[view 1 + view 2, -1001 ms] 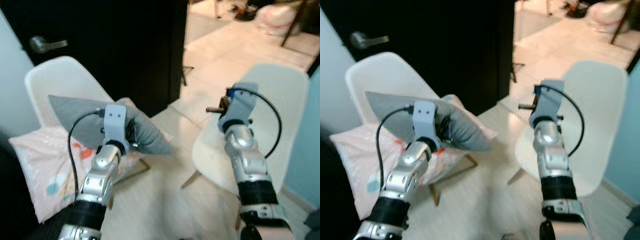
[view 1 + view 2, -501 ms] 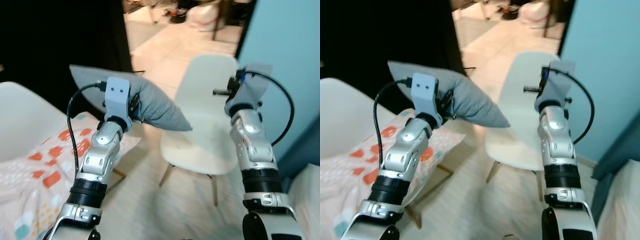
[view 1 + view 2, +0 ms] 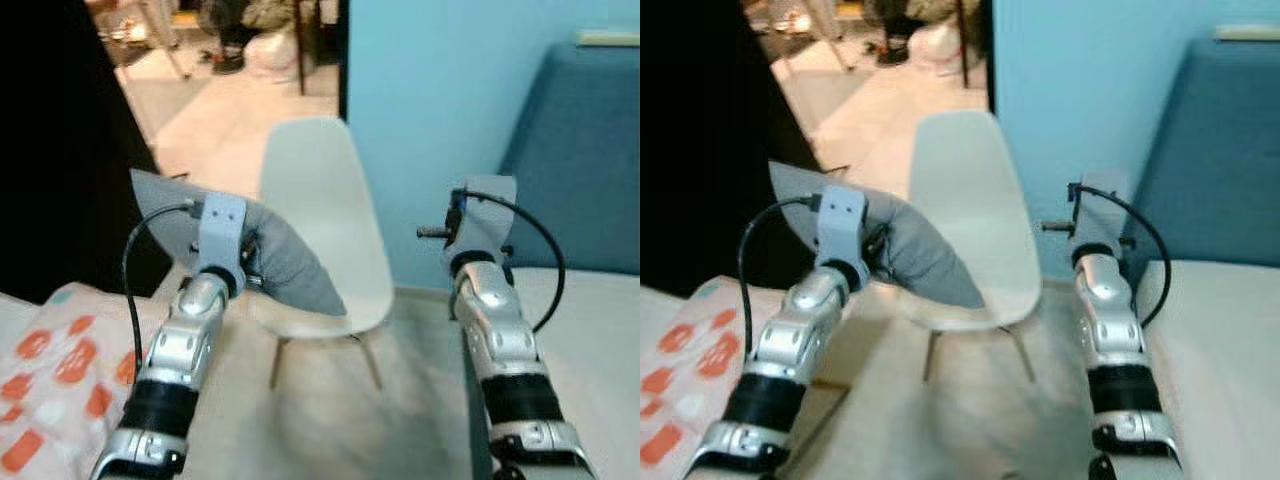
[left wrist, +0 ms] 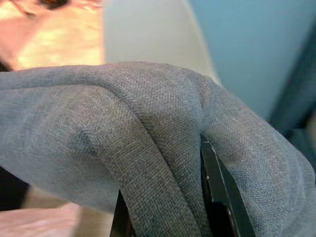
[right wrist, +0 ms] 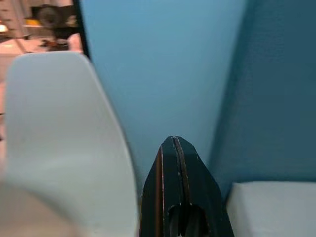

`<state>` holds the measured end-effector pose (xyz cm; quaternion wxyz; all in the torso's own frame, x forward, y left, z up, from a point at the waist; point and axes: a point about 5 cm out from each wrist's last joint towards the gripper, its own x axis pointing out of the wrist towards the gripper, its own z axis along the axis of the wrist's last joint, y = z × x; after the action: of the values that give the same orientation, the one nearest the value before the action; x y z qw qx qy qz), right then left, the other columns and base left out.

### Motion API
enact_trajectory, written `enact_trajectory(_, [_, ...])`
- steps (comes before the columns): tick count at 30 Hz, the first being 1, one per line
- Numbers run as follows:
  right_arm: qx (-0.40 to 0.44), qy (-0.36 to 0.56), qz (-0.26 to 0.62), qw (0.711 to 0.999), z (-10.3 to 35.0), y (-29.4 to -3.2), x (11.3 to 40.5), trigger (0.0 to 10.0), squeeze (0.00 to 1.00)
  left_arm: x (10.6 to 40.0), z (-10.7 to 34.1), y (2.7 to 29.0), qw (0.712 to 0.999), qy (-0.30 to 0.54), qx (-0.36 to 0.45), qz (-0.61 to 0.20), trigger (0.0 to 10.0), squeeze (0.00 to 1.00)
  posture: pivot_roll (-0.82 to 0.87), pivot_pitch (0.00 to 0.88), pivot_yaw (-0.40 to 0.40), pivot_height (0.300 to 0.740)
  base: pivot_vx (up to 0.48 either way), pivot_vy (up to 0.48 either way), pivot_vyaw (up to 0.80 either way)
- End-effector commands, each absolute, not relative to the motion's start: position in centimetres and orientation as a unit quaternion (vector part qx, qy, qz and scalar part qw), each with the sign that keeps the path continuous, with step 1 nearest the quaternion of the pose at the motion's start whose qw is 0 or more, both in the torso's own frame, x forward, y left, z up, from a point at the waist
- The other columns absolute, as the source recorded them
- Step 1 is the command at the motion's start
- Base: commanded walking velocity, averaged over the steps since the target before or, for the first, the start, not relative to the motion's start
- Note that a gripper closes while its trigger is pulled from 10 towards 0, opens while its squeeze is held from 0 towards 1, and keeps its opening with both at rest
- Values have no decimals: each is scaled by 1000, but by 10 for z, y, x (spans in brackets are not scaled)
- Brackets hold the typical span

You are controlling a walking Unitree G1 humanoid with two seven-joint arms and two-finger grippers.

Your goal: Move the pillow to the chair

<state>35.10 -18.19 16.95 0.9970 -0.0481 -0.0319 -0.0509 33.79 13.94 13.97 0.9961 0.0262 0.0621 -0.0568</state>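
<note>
A grey pillow [image 3: 285,265] hangs in the air, bunched between the black fingers [image 4: 217,197] of my left gripper [image 4: 168,217], which is shut on it. It hovers just in front of the seat and left edge of a white shell chair [image 3: 325,200] on thin legs, which stands against the blue wall. In the right wrist view my right gripper [image 5: 175,148] is shut with nothing in it, raised to the right of the chair [image 5: 54,138] and pointing at the wall.
A blue wall [image 3: 440,100] rises behind the chair. A dark blue headboard [image 3: 580,150] and a white mattress [image 3: 590,330] lie to the right. A pink patterned cushion [image 3: 50,380] sits at lower left beside a black door [image 3: 50,150]. An open doorway [image 3: 220,60] shows clutter beyond.
The camera has swung right, so the white chair now sits centred and the first chair has mostly left the picture. My left gripper still holds the pillow, now close to the chair's seat.
</note>
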Motion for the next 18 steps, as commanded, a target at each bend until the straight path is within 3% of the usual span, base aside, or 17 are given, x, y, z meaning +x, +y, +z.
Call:
enact_trajectory(1, [-54, -12, -38, 998, 161, -176, 351, 10000, 0, 339, 151, 145, 998, 40, 14, -42, 10000, 0, 22, 73, 65, 740, 0, 0, -800])
enact_trajectory(5, [-55, -1, -18, 998, 158, -171, 353, 10000, 0, 337, 151, 146, 999, 34, 16, -35, 10000, 0, 9, 78, 68, 740, 0, 0, -800])
enact_trajectory(13, [-55, 14, 44, 997, 153, -157, 351, 10000, 0, 335, 152, 146, 998, 17, 53, -25, 10000, 0, 9, 87, 51, 740, 0, 0, 0])
enact_trajectory(18, [-54, 16, 69, 996, 152, -144, 350, 10000, 0, 335, 155, 146, 999, 11, 32, -14, 10000, 0, 15, 90, 32, 740, 318, 0, 0])
